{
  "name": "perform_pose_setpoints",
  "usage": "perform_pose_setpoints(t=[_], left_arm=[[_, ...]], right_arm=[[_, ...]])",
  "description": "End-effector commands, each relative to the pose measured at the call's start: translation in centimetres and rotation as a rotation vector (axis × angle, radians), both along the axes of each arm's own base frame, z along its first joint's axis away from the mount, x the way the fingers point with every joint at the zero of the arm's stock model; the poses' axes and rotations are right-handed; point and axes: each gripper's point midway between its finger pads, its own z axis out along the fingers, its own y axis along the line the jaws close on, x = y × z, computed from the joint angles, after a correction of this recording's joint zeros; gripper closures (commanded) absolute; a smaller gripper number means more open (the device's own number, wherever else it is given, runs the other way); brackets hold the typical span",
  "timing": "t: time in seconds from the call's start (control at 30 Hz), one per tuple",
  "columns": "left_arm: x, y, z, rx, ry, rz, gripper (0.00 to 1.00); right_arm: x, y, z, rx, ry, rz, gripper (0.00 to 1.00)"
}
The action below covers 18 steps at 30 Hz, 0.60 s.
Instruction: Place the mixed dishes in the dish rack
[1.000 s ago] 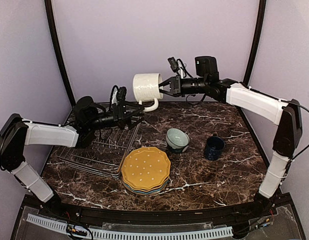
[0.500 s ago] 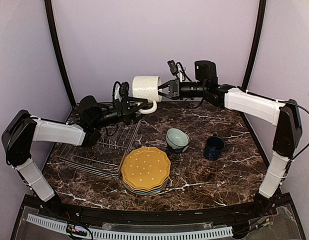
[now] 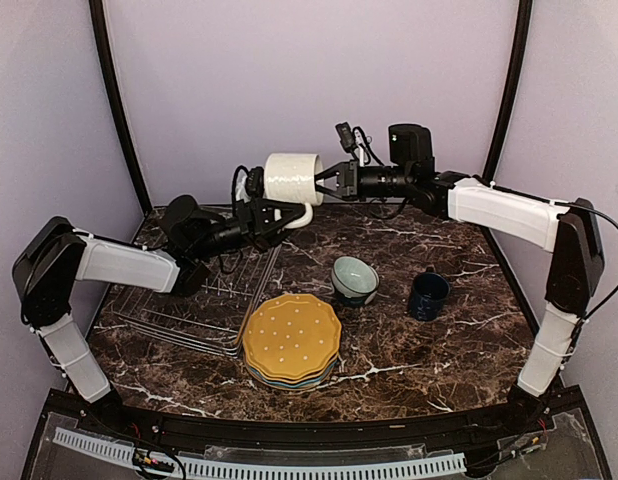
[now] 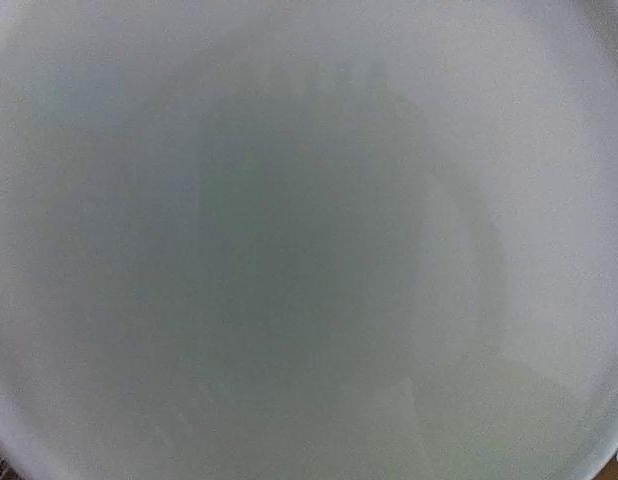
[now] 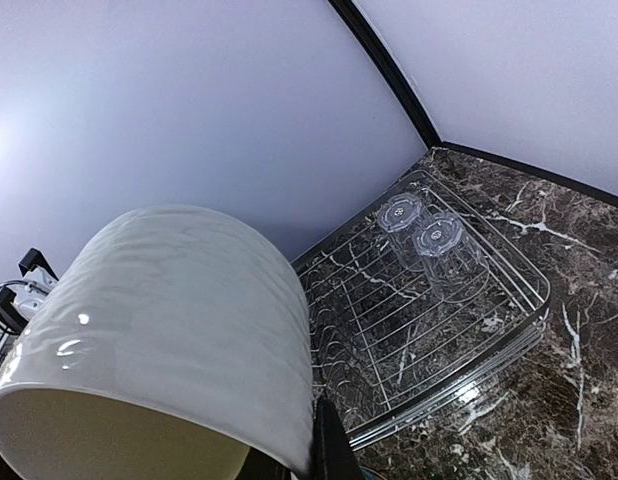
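The cream ribbed mug (image 3: 291,178) hangs on its side above the back of the table. My right gripper (image 3: 325,180) is shut on its rim; in the right wrist view one dark finger (image 5: 329,448) presses the outside of the mug (image 5: 179,310). My left gripper (image 3: 281,213) sits just under the mug at its handle (image 3: 303,212). The left wrist view is filled by the blurred mug (image 4: 309,240), so its fingers are hidden. The dish rack (image 3: 189,305) lies at the left, holding two upturned clear tumblers (image 5: 439,240).
A stack of scalloped plates (image 3: 291,338) with the yellow dotted one on top sits at the front centre, touching the rack's corner. To the right of it are the pale green bowl (image 3: 355,277) and the dark navy mug (image 3: 428,294).
My left gripper has travelled right and up to the mug's handle. The right gripper has held the mug nearly still.
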Motion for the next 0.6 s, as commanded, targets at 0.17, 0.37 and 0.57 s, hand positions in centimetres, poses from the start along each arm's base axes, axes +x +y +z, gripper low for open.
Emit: perform_pose_setpoints(t=[0.17, 0.37, 0.57], left_arm=[[-0.6, 0.0, 2.1, -0.071, -0.047, -0.019, 0.96], [-0.9, 0.3, 3.0, -0.094, -0.061, -0.023, 0.99], [-1.0, 1.1, 3.7, -0.095, -0.073, -0.006, 0.99]], right_arm=[[-1.5, -0.1, 4.6, 0.097, -0.152, 0.015, 1.00], [-1.9, -0.4, 4.1, 0.086, -0.168, 0.020, 1.00], [-1.8, -0.5, 3.5, 0.061, -0.153, 0.021, 0.73]])
